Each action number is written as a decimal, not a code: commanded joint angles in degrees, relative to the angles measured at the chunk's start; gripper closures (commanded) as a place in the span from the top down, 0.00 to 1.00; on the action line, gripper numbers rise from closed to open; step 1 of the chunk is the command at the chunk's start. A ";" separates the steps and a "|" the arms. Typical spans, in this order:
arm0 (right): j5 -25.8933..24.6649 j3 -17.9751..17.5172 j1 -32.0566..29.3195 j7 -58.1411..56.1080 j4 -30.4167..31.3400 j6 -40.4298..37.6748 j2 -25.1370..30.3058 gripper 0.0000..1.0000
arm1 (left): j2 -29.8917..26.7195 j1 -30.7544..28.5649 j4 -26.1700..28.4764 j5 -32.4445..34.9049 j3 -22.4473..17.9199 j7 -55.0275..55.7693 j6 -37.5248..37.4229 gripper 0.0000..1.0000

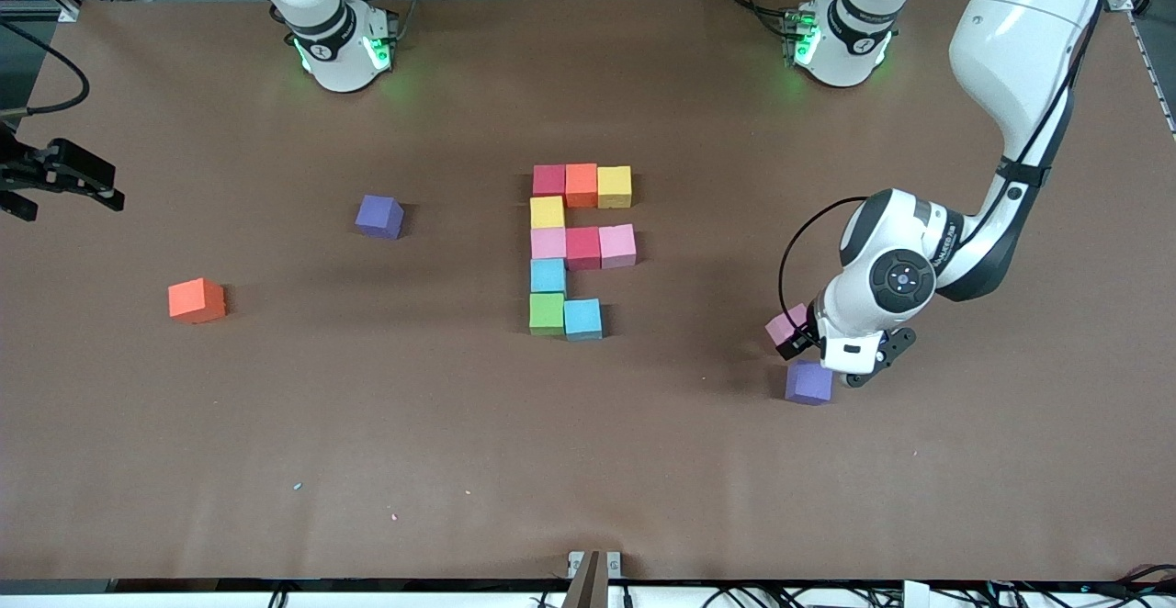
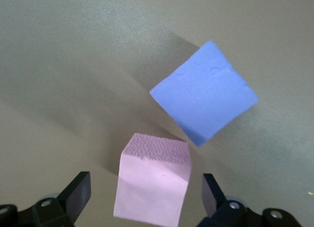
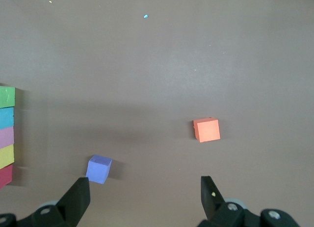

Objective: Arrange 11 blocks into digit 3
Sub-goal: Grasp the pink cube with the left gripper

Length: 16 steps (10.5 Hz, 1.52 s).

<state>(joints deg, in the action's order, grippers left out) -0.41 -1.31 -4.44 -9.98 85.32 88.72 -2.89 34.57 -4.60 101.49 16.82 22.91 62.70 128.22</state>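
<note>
Ten blocks [image 1: 579,251] placed; eleventh, pink block [image 2: 153,186], sits below wide-open left gripper [image 2: 146,191] fingers, ungrasped. Right gripper [image 3: 144,197] waits open, empty, at the table's edge.

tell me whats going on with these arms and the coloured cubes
Ten small foam cubes already sit in a joined pattern mid-table, most of a digit 3. The left gripper is over a loose pink foam cube with its fingers open above it, not yet closed; a purple foam cube lies just beside it. The right gripper waits open at the right arm's end of the table. An orange-red foam cube and another purple cube lie loose toward that end.
</note>
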 commanded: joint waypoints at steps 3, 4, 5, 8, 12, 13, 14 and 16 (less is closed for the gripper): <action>4.09 -0.10 -2.24 1.02 0.46 -0.31 0.25 1.00 | 1.81 -0.76 0.81 1.99 0.56 -0.47 3.69 1.00; 4.27 -0.10 -2.24 1.10 0.55 -0.39 0.25 1.00 | 2.69 -0.50 0.81 1.99 0.56 -0.13 4.66 1.00; 4.53 -0.10 -2.24 2.67 0.46 -0.39 0.25 1.00 | 3.04 -0.15 0.90 1.99 0.56 -0.04 4.67 1.00; 4.54 -0.10 -2.06 4.36 0.46 -0.66 0.25 1.00 | 3.83 0.03 0.99 1.99 0.56 -0.38 4.58 0.99; 3.84 -0.10 -2.07 3.30 0.11 -0.66 0.25 1.00 | 4.27 0.73 -0.93 0.93 0.64 2.15 4.49 0.11; 3.66 -0.10 -1.98 3.30 -0.07 -0.57 0.25 1.00 | 4.45 1.25 -1.99 0.84 0.64 5.30 4.49 0.11; 3.66 -0.19 -2.06 3.30 -0.15 -0.31 0.25 1.00 | 5.41 2.56 -4.26 0.49 0.64 7.94 3.80 0.09; 3.48 -0.10 -1.80 3.39 -0.15 -0.04 0.08 1.00 | 7.69 5.99 -8.74 -3.62 0.56 13.56 3.44 0.05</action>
<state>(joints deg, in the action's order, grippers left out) 3.33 -1.21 -6.17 -6.87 85.40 88.64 -3.02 39.69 -1.33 97.29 15.50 23.69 72.53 132.66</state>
